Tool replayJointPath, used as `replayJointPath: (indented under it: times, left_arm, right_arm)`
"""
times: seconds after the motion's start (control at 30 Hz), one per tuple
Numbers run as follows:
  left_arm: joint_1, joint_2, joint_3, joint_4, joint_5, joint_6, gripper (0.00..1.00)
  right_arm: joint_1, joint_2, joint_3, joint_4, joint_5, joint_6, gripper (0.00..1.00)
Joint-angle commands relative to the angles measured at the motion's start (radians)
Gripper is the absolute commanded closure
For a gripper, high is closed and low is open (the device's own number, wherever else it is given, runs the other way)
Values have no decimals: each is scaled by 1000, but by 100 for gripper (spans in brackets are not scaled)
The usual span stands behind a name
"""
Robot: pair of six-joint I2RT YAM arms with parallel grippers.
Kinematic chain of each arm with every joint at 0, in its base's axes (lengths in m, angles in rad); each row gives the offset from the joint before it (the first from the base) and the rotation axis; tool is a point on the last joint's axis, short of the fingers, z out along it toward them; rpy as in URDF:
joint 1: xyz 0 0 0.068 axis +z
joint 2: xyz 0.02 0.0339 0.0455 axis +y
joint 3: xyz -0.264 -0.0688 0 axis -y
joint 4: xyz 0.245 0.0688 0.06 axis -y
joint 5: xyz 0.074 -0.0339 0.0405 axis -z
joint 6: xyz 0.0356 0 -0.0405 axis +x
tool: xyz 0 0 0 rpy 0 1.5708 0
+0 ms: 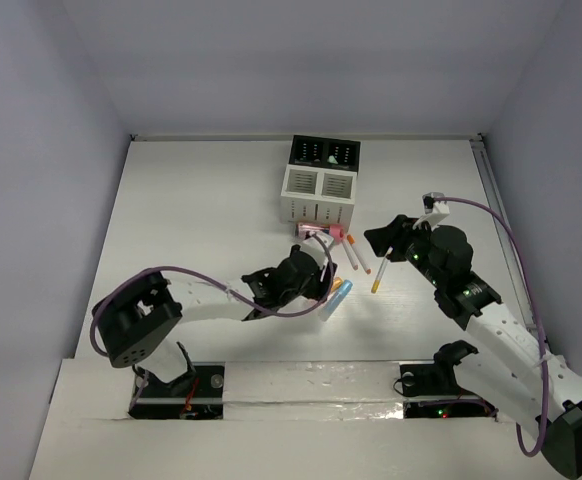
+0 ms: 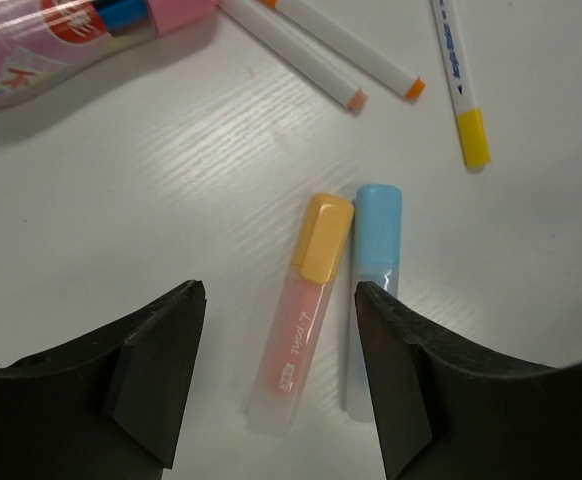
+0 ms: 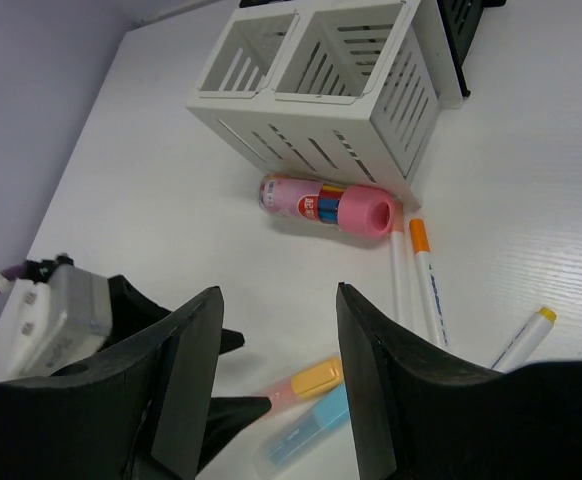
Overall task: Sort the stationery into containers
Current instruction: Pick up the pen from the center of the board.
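**Top view.**
- The white box is joined to the black box at the far middle of the worktop.
- The white compartments look bare. The right black one holds a small pale green piece; the left is too dark to tell.
- Loose just in front of the white box lie a pink cylinder, two white pens, a yellow-tipped pen and a blue highlighter.
- My left pincer sits low over this cluster.
- My right pincer hangs beside the yellow-tipped pen.

**Left wrist view.**
- My left pincer has its jaws apart and grips nothing.
- The jaws stand on either side of the orange-capped highlighter, which lies flat between them and touches neither.
- The blue highlighter lies just beside it, close to the right jaw.
- The pink cylinder, white pens and yellow-tipped pen lie flat beyond.

**Right wrist view.**
- My right pincer has its jaws apart and is empty, held above the worktop.
- I see both white compartments from over the rim, and nothing is in them.
- The pink cylinder lies just beside the foot of the white box.
- The pens and both highlighters lie nearer to me.

**Progress, as I judge it.**
- One small piece I can see looks sorted, so the task reads as near its start.
- Six visible pieces remain on the worktop.
- The step in hand is closing my left pincer on the orange-capped highlighter.
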Motion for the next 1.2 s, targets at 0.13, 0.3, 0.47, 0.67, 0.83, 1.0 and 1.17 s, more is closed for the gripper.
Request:
replayJointPath:
  times: [0.13,0.3,0.47,0.67,0.83,1.0,1.17]
  left_arm:
    - [-26,65,38,11,-27,49,42]
    - [-26,119,65,2,-30,73,42]
    - [-26,171,111,-18,-39,81,47]
    - [-26,234,146,-42,-62,90,59]
    - [-26,249,137,-35,-130,86,80]
    - [-26,211,122,-45,-214,66,97]
    - [-14,102,149,-33,-260,63,100]
  right_arm:
    - [4,-4,5,46,7,-7,45]
    - [4,2,8,42,4,-10,45]
    - [4,2,8,43,0,-8,45]
    - [4,-1,8,43,0,-8,45]
    - [4,1,8,43,0,-8,45]
    - [4,1,7,43,3,-8,45]
    - [4,1,5,46,1,-7,45]
